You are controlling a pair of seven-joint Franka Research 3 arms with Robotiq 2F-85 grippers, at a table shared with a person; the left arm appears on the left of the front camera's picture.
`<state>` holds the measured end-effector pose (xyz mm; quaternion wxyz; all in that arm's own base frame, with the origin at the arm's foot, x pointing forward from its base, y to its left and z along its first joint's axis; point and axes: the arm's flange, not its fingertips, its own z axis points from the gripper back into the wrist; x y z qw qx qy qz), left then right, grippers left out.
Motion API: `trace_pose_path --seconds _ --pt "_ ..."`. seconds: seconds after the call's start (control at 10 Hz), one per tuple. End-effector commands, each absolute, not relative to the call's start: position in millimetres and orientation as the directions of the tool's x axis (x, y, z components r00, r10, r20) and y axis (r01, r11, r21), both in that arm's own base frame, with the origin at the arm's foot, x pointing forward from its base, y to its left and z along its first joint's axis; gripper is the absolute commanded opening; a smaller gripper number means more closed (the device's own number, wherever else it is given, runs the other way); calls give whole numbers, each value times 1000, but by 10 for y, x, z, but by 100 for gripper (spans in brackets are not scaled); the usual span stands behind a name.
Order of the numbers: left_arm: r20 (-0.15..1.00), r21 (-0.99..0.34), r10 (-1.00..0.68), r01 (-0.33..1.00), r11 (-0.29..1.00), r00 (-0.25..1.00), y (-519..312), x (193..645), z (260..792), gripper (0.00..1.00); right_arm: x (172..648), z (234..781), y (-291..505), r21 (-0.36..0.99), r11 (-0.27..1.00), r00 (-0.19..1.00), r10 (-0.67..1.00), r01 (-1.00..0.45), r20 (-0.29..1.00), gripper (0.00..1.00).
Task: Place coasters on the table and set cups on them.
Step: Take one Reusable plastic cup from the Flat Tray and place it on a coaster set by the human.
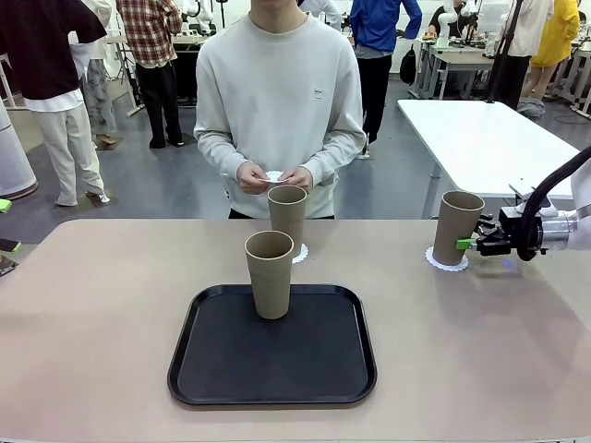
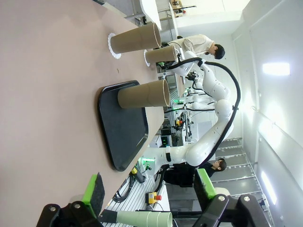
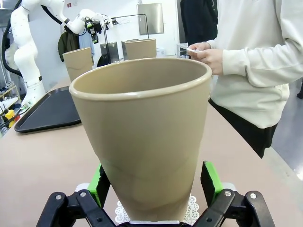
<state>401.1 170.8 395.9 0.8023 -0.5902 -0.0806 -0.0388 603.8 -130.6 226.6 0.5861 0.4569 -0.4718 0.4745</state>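
Two coasters (image 1: 432, 258) lie mostly hidden under cups (image 1: 458, 226).

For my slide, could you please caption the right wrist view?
Open right gripper flanks a cup standing on its coaster.

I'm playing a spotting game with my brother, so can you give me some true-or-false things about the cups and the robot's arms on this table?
1. One cup stands on the black tray. True.
2. All three cups sit on coasters. False: only the middle cup and the right cup stand on coasters; the one on the tray has none.
3. The person is holding a cup. False: the person's hands hold a white coaster.
4. The right end effector has its fingers on either side of the right cup. True.
5. The left end effector grips a cup. False: it is open and empty.
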Motion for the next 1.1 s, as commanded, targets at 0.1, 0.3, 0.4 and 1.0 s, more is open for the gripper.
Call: trace_pose_path --seconds 0.1,0.3,0.4,1.0 --pt "188 -939 21 174 296 982 1724 3998 3971 100 6141 2284 -1412 123 108 137 128 -986 982 100" --pt "188 -939 21 174 296 982 1724 3998 3971 100 6152 2277 -1446 138 98 150 125 -986 981 100" --pt "188 -939 21 174 296 982 1724 3998 3971 100 6154 2285 -1483 144 93 155 121 -985 981 100" --pt "188 -939 21 174 296 982 1724 3998 3971 100 6101 2290 -1652 162 91 172 125 -983 977 100"
